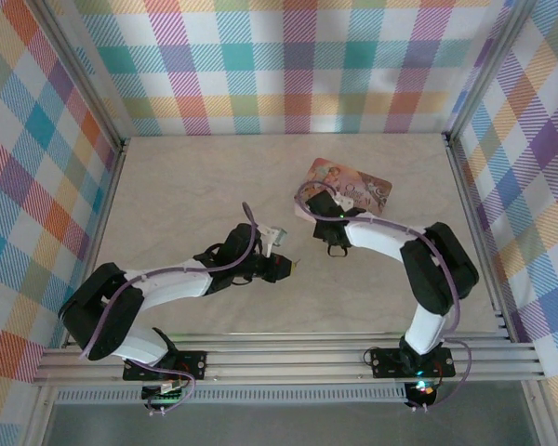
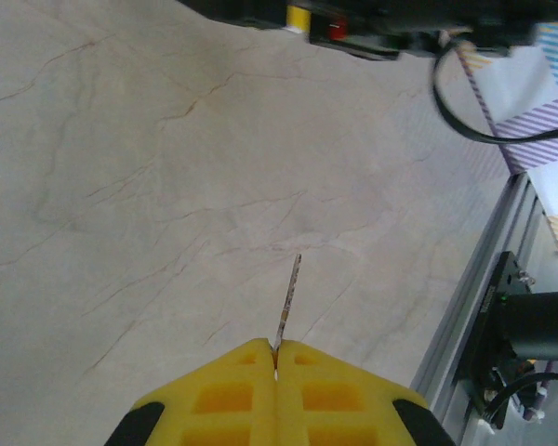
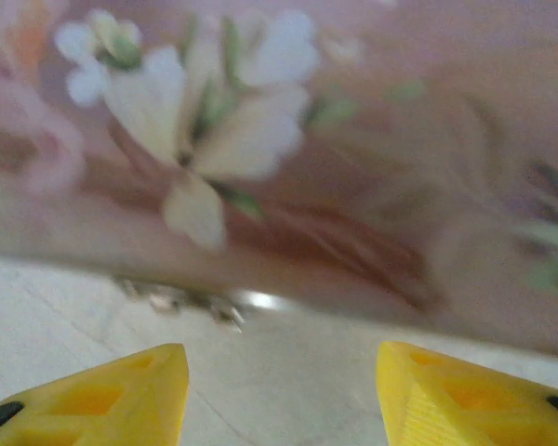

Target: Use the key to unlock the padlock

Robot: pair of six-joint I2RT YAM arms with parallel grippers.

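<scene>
- Left wrist view: the key (image 2: 289,295) was pinched in the left claw (image 2: 276,356), its blade stuck out over the table (image 2: 121,186).
- The right claw (image 3: 281,367) was held spread just before the pink box (image 3: 353,167), which was blurred.

I see my right gripper (image 3: 279,395) spread wide, its yellow fingers (image 3: 102,390) at seven and five o'clock. The pink flower-printed box (image 3: 353,186) sits blurred at twelve. A small silvery thing (image 3: 197,303) glints under its edge towards eight, too blurred to identify.
</scene>
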